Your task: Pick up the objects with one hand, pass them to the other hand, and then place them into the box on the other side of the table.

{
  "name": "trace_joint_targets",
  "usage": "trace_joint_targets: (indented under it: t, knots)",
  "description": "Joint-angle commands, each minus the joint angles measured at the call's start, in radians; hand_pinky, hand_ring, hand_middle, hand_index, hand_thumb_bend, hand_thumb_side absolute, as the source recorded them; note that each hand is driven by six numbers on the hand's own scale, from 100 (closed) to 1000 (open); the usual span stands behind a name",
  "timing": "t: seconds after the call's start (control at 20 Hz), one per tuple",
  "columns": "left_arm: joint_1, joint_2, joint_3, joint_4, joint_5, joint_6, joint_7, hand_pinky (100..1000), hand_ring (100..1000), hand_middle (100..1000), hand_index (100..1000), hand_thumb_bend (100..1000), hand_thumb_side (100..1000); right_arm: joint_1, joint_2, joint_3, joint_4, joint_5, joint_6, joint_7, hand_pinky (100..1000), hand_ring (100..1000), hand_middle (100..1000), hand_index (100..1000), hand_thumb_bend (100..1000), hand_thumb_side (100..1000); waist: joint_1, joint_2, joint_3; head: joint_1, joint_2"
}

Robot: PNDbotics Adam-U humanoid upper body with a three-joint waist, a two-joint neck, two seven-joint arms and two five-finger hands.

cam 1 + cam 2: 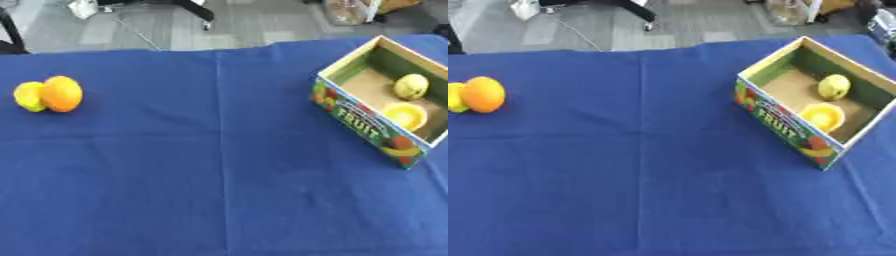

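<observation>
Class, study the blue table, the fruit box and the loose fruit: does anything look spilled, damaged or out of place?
Nothing stands out. The fruit box sits upright though angled to the table edge, holding a yellow-green fruit and a yellow round item. An orange and a yellow fruit rest together at the left, on the blue cloth. No hand is in view.

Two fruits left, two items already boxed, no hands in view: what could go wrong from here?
1. The orange fruit and the yellow fruit touch, so grasping one may well roll the other toward the table's left edge.
2. The fruit box already holds a pale yellow-green fruit and a yellow round item; a dropped fruit might bounce off them.
3. The box sits askew near the right edge of the blue cloth; a bump could shift it.
</observation>
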Motion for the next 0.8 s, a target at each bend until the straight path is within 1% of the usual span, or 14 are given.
trace_joint_targets:
  t: [0.05, 0.25, 0.4, 0.6, 0.75, 0.8]
  knots:
    - [-0.065, 0.009, -0.017, 0.085, -0.119, -0.019, -0.097, 833, 798, 753, 817, 985, 291, -0.009, -0.019, -0.006, -0.017, -0.002, 0.004, 0.002, 704, 850, 872, 874, 421, 256, 0.002, -0.014, -0.002, 0.005, -0.009]
    - [-0.148, -0.051, -0.031, 0.219, -0.274, -0.050, -0.158, 829, 806, 759, 814, 1000, 285, -0.012, -0.010, 0.002, -0.017, -0.002, 0.017, 0.001, 702, 848, 871, 874, 421, 258, 0.001, -0.015, -0.001, 0.014, -0.011]
    - [-0.189, -0.092, -0.027, 0.303, -0.359, -0.077, -0.163, 828, 806, 758, 812, 1000, 271, -0.017, -0.002, 0.010, -0.017, -0.002, 0.027, 0.002, 702, 846, 869, 873, 421, 259, 0.001, -0.015, -0.001, 0.019, -0.012]
    - [-0.220, -0.136, -0.004, 0.398, -0.424, -0.094, -0.138, 823, 802, 757, 799, 990, 220, -0.028, 0.013, 0.028, -0.017, -0.002, 0.042, 0.008, 701, 843, 868, 872, 423, 261, 0.002, -0.015, -0.003, 0.025, -0.009]
    - [-0.232, -0.158, 0.004, 0.441, -0.444, -0.108, -0.123, 823, 800, 756, 791, 963, 185, -0.033, 0.022, 0.043, -0.017, 0.006, 0.055, 0.016, 700, 843, 868, 872, 424, 263, 0.003, -0.014, -0.003, 0.026, -0.013]
    - [-0.236, -0.166, 0.005, 0.449, -0.446, -0.114, -0.123, 821, 798, 754, 788, 959, 176, -0.035, 0.024, 0.048, -0.017, 0.009, 0.059, 0.019, 701, 842, 867, 871, 428, 251, 0.002, -0.014, -0.002, 0.027, -0.015]
